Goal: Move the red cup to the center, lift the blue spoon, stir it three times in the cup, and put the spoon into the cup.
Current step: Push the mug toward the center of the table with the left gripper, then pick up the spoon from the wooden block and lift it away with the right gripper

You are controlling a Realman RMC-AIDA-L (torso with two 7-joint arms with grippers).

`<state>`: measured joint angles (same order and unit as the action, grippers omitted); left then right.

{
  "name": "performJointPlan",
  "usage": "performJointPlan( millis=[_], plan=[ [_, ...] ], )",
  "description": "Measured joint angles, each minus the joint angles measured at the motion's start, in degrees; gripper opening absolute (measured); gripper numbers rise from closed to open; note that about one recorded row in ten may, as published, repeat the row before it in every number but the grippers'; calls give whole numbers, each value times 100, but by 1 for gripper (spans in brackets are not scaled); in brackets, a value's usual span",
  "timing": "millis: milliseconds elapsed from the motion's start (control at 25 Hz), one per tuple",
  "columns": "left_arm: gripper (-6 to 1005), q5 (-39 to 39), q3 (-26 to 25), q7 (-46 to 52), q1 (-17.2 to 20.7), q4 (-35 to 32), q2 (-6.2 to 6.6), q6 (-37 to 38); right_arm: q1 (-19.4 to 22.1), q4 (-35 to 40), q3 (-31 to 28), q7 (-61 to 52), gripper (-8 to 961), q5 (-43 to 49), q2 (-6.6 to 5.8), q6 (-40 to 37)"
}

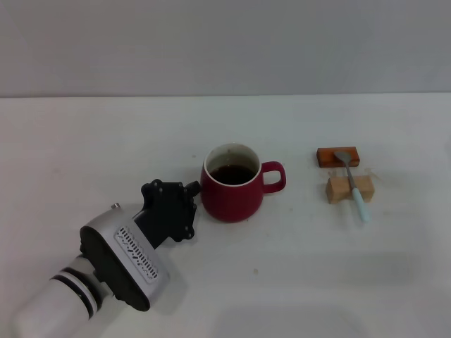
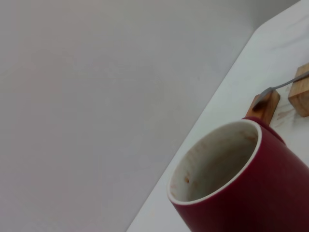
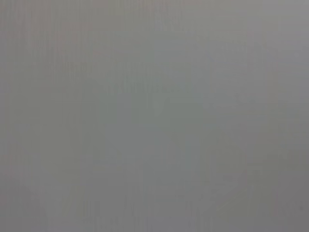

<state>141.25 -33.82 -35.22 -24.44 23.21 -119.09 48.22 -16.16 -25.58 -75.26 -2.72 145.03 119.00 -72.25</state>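
Note:
The red cup stands near the table's middle in the head view, holding dark liquid, its handle pointing right. My left gripper is pressed up against the cup's left side, low to the table. In the left wrist view the red cup fills the near corner with its white inner rim showing. Off to the right of the cup, the blue spoon rests across two small blocks, its grey bowl at the far end; its metal neck also shows in the left wrist view. My right gripper is out of view.
A dark red-brown block and a light wooden block carry the spoon to the cup's right. The same blocks, dark and light, appear beyond the cup. The right wrist view is plain grey.

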Motion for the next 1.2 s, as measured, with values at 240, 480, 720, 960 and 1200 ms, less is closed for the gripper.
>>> performJointPlan(
  millis=[240, 480, 720, 960, 1200],
  plan=[
    [11, -32, -123, 8, 21, 29, 2, -29, -10, 0, -6, 0, 782, 0, 0, 5],
    [12, -52, -1520, 947, 90, -96, 30, 63, 25, -44, 10, 1, 783, 0, 4, 103],
    [12, -56, -3442, 2836, 408, -191, 81, 538, 333, -509, 33, 617, 783, -13, 41, 368],
    [13, -50, -4262, 3173, 720, -61, 111, 926, 596, -797, 135, 714, 783, -42, 36, 414],
    [14, -5, -4461, 3722, 821, -172, 134, 1176, 669, -761, 220, 700, 782, -62, 53, 428]
  ],
)
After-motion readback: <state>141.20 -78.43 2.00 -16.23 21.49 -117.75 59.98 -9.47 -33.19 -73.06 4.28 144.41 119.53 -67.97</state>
